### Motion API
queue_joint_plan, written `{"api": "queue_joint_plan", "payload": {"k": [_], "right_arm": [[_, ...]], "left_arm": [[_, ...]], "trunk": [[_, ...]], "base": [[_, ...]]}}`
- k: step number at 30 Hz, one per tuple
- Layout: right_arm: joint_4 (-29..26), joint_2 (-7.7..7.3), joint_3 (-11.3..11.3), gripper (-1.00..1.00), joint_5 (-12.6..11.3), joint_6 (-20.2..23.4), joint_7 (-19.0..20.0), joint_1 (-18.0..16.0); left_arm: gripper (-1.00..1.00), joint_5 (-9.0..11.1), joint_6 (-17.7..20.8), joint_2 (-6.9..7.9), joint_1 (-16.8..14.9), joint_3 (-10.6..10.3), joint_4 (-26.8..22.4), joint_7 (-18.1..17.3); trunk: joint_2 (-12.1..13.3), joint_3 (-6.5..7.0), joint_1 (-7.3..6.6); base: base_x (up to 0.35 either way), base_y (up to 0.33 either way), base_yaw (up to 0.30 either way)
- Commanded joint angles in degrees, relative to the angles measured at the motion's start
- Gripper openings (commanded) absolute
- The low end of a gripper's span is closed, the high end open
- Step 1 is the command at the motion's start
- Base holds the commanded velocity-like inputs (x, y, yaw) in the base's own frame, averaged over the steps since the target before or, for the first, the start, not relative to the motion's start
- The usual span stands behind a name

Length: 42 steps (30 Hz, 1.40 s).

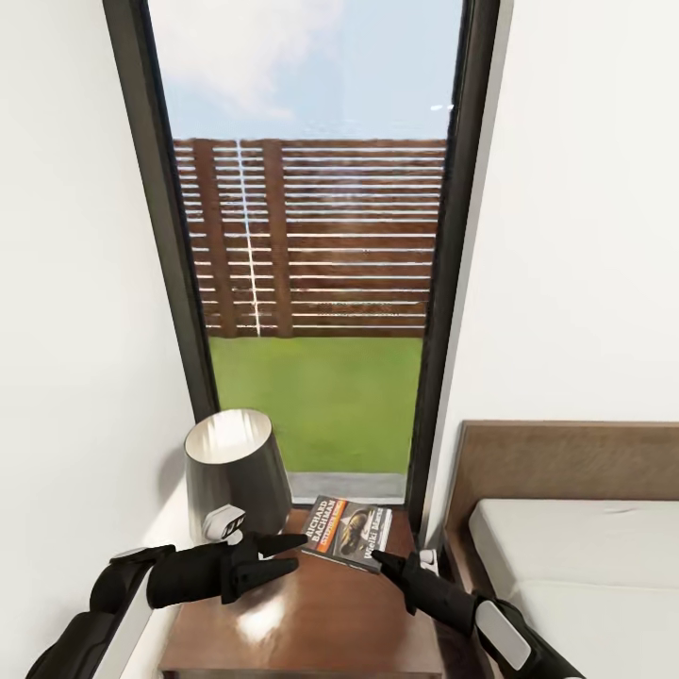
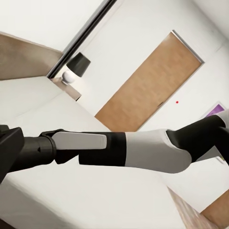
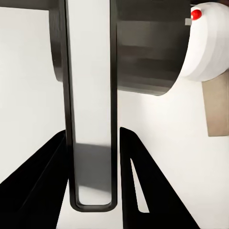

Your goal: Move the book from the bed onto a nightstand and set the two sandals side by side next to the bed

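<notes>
In the head view the left arm enters from about 8 o'clock and stretches nearly level over the nightstand (image 1: 311, 618), its left tool (image 1: 286, 554) pointing toward 3 o'clock with the two dark fingers spread apart and nothing between them. The right arm rises from 5 o'clock, slanting up toward 11 o'clock, and the tip of the right tool (image 1: 385, 560) meets the near edge of the book (image 1: 349, 532). From this angle its fingers overlap; in the right wrist view the two black fingers (image 3: 143, 181) stand parted, with the book between them, so the right tool is holding it.

The book is held above the glossy tabletop of the nightstand, toward its far edge, at 3 o'clock of the lamp (image 1: 236, 471) with the grey shade. Its cover carries white lettering reading "RICHARD BACHMAN"; the white title lines beside the brownish picture are too small to read.

The bed (image 1: 575, 547) sits at 3 o'clock of the nightstand, under the brown headboard (image 1: 566, 457).
</notes>
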Motion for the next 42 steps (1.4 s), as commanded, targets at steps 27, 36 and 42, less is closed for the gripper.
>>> {"api": "queue_joint_plan", "payload": {"k": [27, 36, 42], "right_arm": [[0.1, -0.16, 0.1, -1.0, -0.5, -0.2, -0.2, -0.1], [0.1, 0.0, 0.1, -1.0, -0.5, -0.2, -0.2, -0.1], [0.1, 0.01, 0.1, -1.0, -0.5, -0.2, -0.2, -0.1]], "left_arm": [[1.0, 0.4, 0.5, 0.05, 0.0, -0.1, 0.0, -0.1], [1.0, 0.4, 0.5, 0.05, 0.0, -0.1, 0.0, -0.1], [1.0, 0.4, 0.5, 0.05, 0.0, -0.2, 0.0, -0.1]], "trunk": [[-10.9, -4.92, 5.94], [-14.5, -6.54, 7.92], [-16.9, -7.62, 9.23]], "base": [[0.0, 0.0, 0.0], [0.0, 0.0, 0.0], [0.0, 0.0, 0.0]]}}
